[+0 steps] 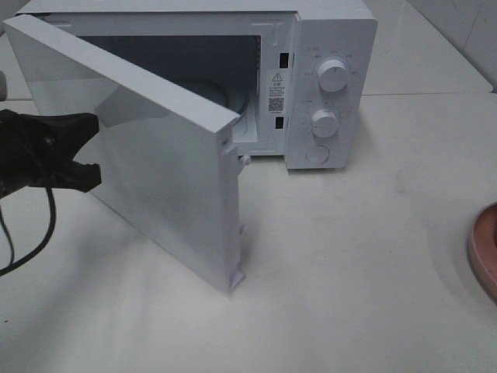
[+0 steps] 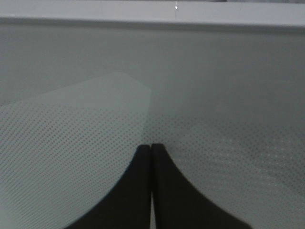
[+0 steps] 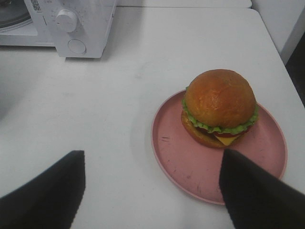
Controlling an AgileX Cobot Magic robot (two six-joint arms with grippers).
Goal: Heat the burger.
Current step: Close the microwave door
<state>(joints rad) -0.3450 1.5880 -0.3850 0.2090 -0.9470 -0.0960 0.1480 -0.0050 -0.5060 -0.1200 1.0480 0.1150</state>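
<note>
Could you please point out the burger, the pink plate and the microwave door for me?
burger [image 3: 219, 98], right wrist view, on the top bun.
pink plate [image 3: 178, 157], right wrist view, on its bare surface.
microwave door [image 1: 147, 163], exterior high view, on the open door's panel.

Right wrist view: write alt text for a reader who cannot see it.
A burger sits on a pink plate on a white table, with the open right gripper above the plate's near edge, holding nothing. A white microwave with its knob stands farther back.
</note>
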